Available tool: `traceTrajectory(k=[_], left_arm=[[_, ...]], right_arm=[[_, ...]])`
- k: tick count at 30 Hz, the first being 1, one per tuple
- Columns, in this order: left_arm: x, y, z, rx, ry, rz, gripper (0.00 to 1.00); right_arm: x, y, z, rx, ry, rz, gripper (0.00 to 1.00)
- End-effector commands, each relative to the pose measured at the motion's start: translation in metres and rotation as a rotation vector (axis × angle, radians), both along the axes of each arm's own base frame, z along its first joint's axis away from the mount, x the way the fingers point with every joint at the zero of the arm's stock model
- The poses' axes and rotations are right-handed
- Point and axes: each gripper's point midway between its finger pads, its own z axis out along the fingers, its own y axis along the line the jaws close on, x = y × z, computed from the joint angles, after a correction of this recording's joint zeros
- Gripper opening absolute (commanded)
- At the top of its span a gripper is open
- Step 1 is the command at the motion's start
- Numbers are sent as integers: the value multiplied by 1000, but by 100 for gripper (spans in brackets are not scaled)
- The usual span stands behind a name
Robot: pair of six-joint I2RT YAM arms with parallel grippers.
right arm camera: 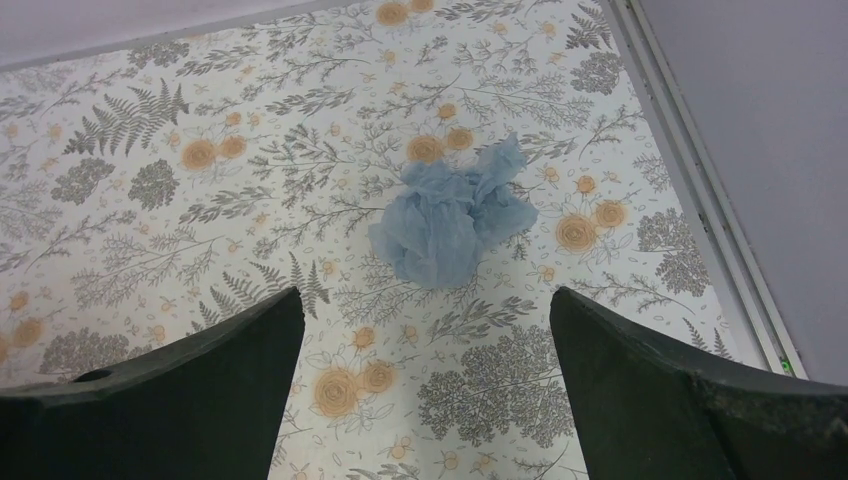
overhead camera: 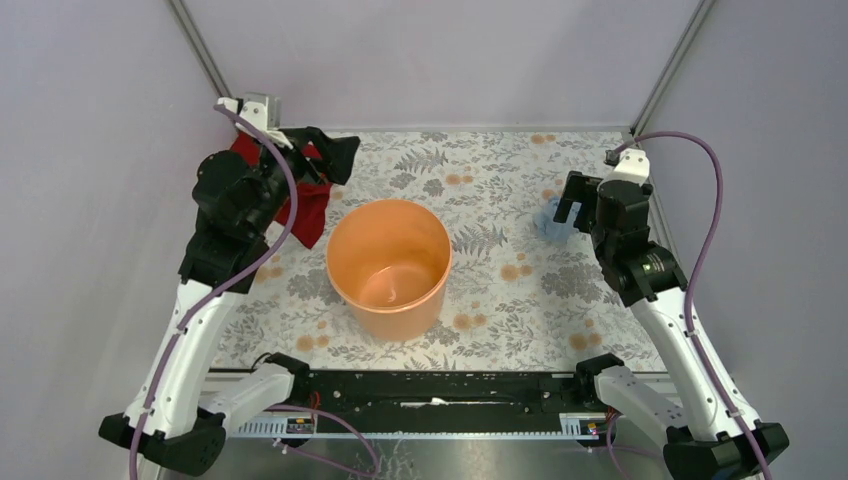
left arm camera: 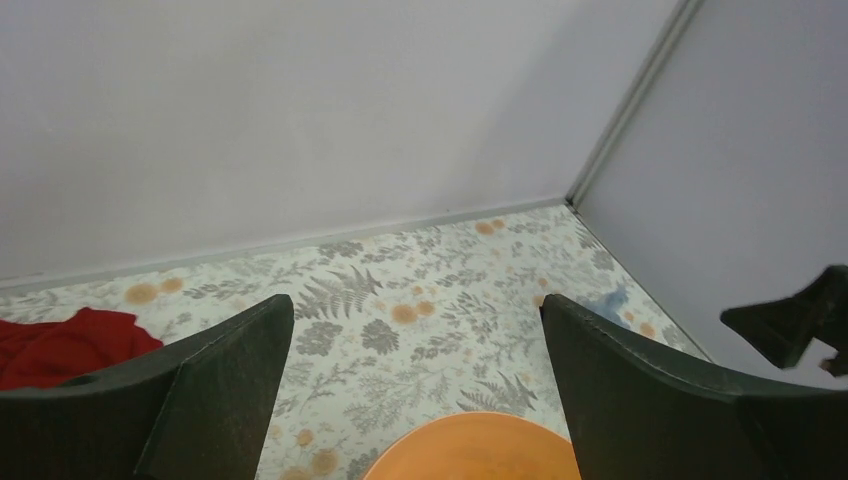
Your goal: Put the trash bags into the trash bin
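The trash bin, a round orange bucket [overhead camera: 388, 265], stands upright mid-table with nothing inside; its rim shows at the bottom of the left wrist view [left arm camera: 470, 450]. The trash bag, a crumpled pale blue film wad [right arm camera: 450, 220], lies on the floral table at the right [overhead camera: 547, 222], and shows small in the left wrist view [left arm camera: 606, 303]. My right gripper [right arm camera: 425, 295] is open and empty, hovering just short of the bag [overhead camera: 570, 208]. My left gripper [left arm camera: 415, 305] is open and empty, raised beyond the bucket's far-left side [overhead camera: 335, 157].
A red cloth [overhead camera: 300, 205] lies at the far left under my left arm, also in the left wrist view [left arm camera: 60, 345]. Grey enclosure walls and a metal frame rail [right arm camera: 700, 200] close the table's far and right sides. The arm bases sit along the near edge.
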Motion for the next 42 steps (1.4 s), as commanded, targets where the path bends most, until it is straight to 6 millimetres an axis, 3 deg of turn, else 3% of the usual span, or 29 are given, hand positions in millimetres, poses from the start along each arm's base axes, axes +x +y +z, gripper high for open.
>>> traceTrajectory(k=[1, 7, 16, 21, 28, 33, 39, 42], left_arm=[[-3, -31, 11, -11, -17, -155, 99], [-5, -56, -3, 12, 3, -272, 99], [-23, -65, -25, 28, 44, -358, 99], [-37, -84, -20, -35, 102, -480, 99], [-46, -111, -12, -76, 162, -570, 99], [-41, -130, -13, -50, 210, -601, 99], [-31, -157, -32, 14, 262, -586, 99], [-40, -174, -38, 30, 283, -605, 99]], right_arm=[[7, -11, 8, -4, -32, -82, 100], [19, 1, -12, 21, 24, -53, 100], [35, 13, -68, 32, 152, -45, 100], [50, 5, -95, 37, 192, -96, 100], [88, -17, -127, 149, 277, -126, 100], [105, -3, -141, 202, 359, -17, 91], [103, 10, -165, 226, 452, 54, 77], [93, 11, -180, 224, 499, 55, 98]])
